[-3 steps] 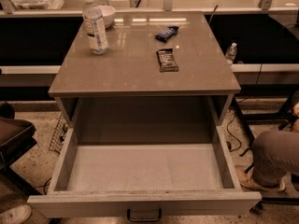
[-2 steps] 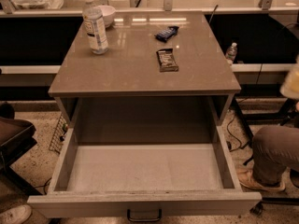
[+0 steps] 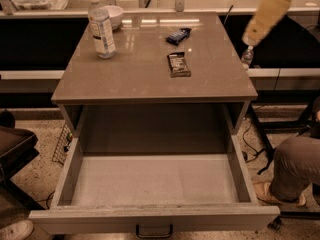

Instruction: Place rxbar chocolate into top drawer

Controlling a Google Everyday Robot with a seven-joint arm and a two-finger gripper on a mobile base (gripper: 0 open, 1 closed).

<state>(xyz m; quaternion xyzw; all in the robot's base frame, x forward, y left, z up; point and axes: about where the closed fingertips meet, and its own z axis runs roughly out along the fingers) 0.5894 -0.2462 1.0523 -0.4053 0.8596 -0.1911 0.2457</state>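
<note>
Step in hand, as judged: the reach toward the bar; no grasp made yet.

- The claw [image 3: 254, 34] is hanging high at the upper right of the camera view, above the bench's [image 3: 130, 76] far right edge. It is showing only as a pale blur, so I cannot tell whether it is open or closed. It is carrying nothing that I can see.
- The rxbar chocolate [image 3: 178, 64] is lying flat on the bench, right of centre, long side running away from the camera. It is sitting well apart from the claw, to the left of it and nearer the camera.
- A blue-wrapped bar [image 3: 178, 35] is lying just behind it, apart from it. This is the wrong target.
- The top drawer [image 3: 155, 179] is standing pulled out below the bench's front edge, with its floor showing bare.

Doing it well: the claw should be travelling over the dark bar, squaring across its narrow width and descending right to the bench surface, since the wrapper is offering little height. It should be keeping clear of the blue bar. The water bottle [image 3: 101, 26] is standing far left, off the path.
</note>
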